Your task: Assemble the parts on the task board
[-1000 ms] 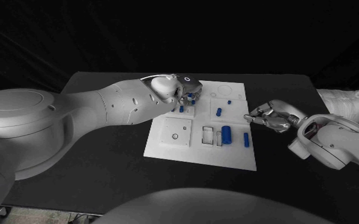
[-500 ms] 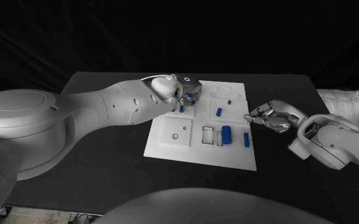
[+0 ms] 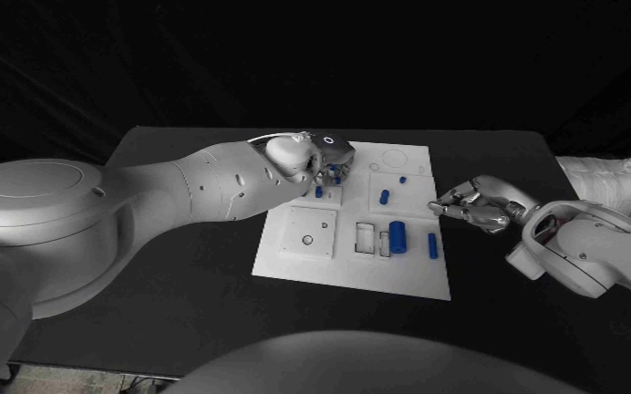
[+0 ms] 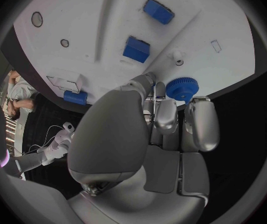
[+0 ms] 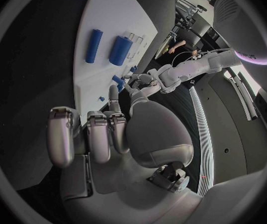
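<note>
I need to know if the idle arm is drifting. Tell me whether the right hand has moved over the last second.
No. The right hand keeps its place just off the task board's right edge, unchanged against it.

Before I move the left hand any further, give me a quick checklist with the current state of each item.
1. Left hand holds the blue gear at its fingertips: ok.
2. Gear seated on the task board: cannot tell.
3. Right hand off the board, beside its right edge: ok.
4. Right hand holds nothing: ok, fingers curled in.
5. Large blue cylinder and thin blue rod lie apart from both hands: ok.
</note>
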